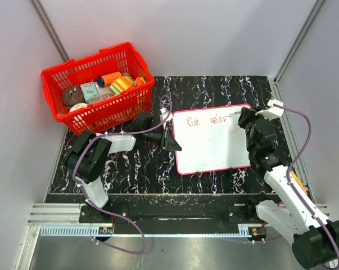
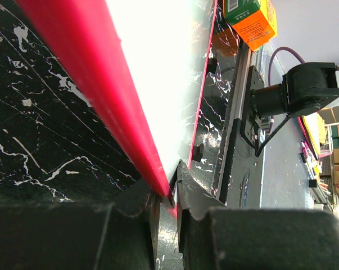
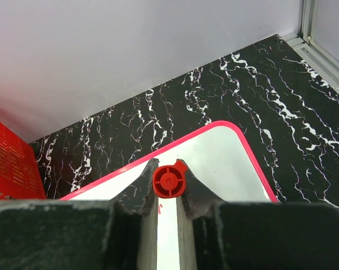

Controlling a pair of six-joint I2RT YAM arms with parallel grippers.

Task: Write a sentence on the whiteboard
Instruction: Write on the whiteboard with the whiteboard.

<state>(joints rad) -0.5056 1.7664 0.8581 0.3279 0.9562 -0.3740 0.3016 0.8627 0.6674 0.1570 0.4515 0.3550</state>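
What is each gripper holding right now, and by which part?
The left gripper pinches the whiteboard by its red-pink edge. The right gripper clamps a red marker by its sides, its round end facing the wrist camera.

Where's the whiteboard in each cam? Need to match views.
Top external: the whiteboard lies centre-right, left gripper clamping its left edge.
Left wrist: the whiteboard edge-on, diagonal from top left down into the fingers.
Right wrist: the whiteboard lower centre, rounded corner right of the fingers.
Shared landmark: black marbled table.
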